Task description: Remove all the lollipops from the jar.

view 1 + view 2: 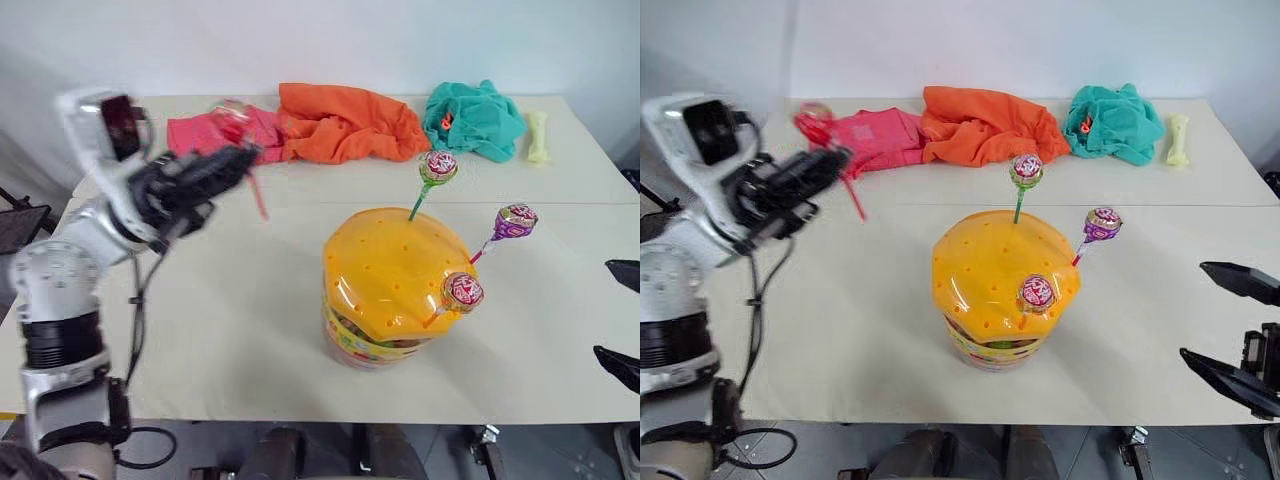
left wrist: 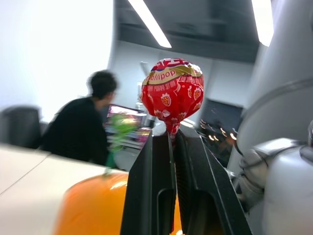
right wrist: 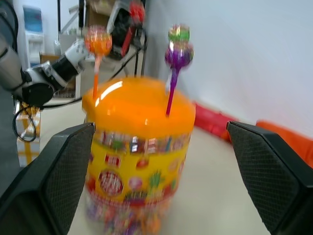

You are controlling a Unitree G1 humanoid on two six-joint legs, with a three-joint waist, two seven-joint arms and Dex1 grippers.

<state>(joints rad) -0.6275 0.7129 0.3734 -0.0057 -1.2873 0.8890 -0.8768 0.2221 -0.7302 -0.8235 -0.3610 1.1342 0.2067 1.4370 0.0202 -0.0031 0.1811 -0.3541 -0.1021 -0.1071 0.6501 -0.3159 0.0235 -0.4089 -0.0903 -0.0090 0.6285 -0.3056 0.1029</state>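
Observation:
The jar (image 1: 372,330), a clear tub under a glossy orange domed lid (image 1: 385,262), stands at the middle of the table. Three lollipops stick out of the lid: one on a green stick (image 1: 438,166), a purple one (image 1: 515,221) and one on an orange stick (image 1: 462,292). My left gripper (image 1: 238,160) is raised to the left of the jar, well apart from it. It is shut on the red stick of a red lollipop (image 2: 171,90), whose head rises above the fingers (image 2: 146,166). My right gripper (image 1: 1196,312) stands open to the right of the jar, empty.
Along the table's far edge lie a pink cloth (image 1: 205,133), an orange cloth (image 1: 345,122), a teal cloth (image 1: 473,120) and a pale yellow object (image 1: 539,135). A person in dark clothes (image 2: 80,127) sits in the background of the left wrist view.

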